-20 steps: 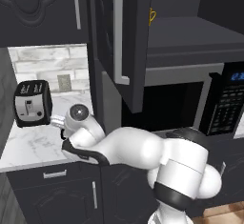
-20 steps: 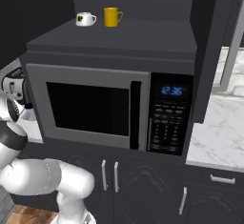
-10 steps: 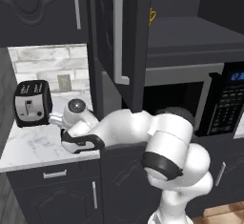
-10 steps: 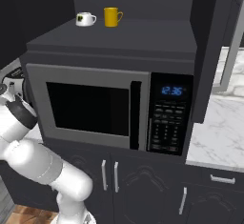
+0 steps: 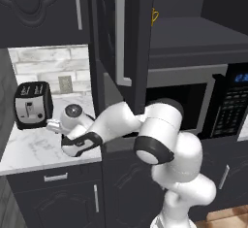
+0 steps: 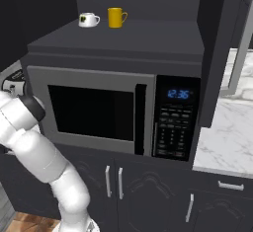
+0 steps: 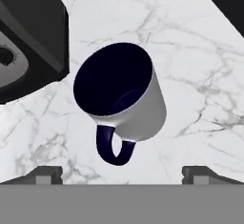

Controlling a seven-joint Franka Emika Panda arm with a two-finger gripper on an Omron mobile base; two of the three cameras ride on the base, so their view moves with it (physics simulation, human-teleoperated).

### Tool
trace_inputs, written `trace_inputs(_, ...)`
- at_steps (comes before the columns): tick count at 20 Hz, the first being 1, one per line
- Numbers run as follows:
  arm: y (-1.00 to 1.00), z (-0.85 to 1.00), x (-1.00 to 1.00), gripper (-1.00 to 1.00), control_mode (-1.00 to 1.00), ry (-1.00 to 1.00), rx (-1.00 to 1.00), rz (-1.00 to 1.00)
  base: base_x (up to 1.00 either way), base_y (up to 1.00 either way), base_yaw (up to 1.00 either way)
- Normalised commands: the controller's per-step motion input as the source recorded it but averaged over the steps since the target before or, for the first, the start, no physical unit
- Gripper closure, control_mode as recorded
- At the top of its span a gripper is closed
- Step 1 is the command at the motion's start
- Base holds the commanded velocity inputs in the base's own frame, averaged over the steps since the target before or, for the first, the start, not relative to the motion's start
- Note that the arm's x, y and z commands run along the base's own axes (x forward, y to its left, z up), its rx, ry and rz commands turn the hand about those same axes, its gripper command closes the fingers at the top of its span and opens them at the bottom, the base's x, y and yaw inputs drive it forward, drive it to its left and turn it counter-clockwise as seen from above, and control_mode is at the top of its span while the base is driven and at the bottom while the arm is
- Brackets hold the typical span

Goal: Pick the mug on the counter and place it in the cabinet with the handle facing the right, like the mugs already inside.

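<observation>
The tool (image 7: 122, 174) is hovering over the mug (image 7: 125, 98) with its tips spread wide apart, gripping nothing. The mug is sitting upright on the marble bench (image 7: 200, 75) near the toaster (image 7: 28, 42), its handle (image 7: 113, 147) pointing toward the tool.

Mug (image 7: 125, 94) upright on counter (image 7: 200, 75)

The microwave (image 6: 113, 110) clock (image 6: 179, 94) shows blue digits, roughly "12:36"; its keypad (image 6: 173, 133) labels are too small to read. Nothing else is legible.
</observation>
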Motion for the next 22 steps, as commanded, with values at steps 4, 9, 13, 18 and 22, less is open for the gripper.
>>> trace_inputs(4,0.20,-0.09,0.13,-1.00,-1.00,0.00,-0.08,0.00,0.00,0.00,0.00)
trace_inputs(9,0.08,-0.01,0.15,-1.00,-1.00,0.00,-0.12,-0.01,0.00,0.00,0.00)
trace_inputs(13,0.04,-0.07,0.07,-1.00,-1.00,0.00,-0.12,-0.02,0.00,0.00,0.00)
trace_inputs(18,0.04,-0.20,0.02,-1.00,-1.00,0.00,-0.10,-0.01,0.00,0.00,0.00)
trace_inputs(22,0.01,-0.21,0.11,-1.00,-1.00,0.00,-0.11,0.00,0.00,0.00,0.00)
